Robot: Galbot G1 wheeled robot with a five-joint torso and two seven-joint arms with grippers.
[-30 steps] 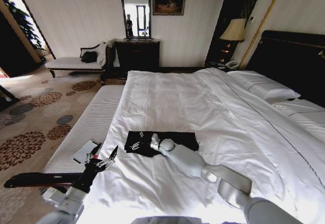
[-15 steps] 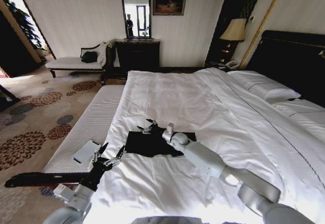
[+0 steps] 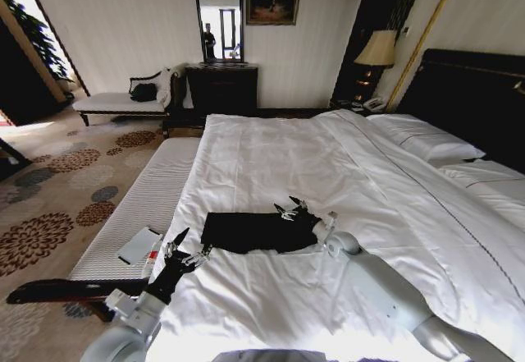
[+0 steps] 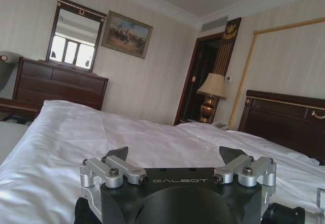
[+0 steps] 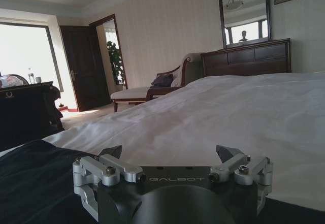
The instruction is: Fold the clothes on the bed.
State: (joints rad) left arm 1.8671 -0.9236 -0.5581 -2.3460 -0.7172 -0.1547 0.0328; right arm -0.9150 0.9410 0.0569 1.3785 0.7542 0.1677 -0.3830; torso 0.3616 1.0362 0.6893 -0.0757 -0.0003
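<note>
The clothes, a black T-shirt, lie as a flat folded strip on the near part of the bed. My right gripper hovers open over the shirt's right end, nothing between its fingers. In the right wrist view the right gripper is spread wide, with black fabric beneath and beside it. My left gripper stands open at the bed's left edge, one finger reaching the shirt's near left corner. The left wrist view shows the left gripper open above the white sheet.
A white-cushioned bench runs along the bed's left side with a flat white item on it. Pillows and the dark headboard are at the far right. A dresser stands against the back wall.
My right gripper has swept from the shirt's left end, up and across, to its right end. The left gripper has shifted slightly right, toward the shirt.
</note>
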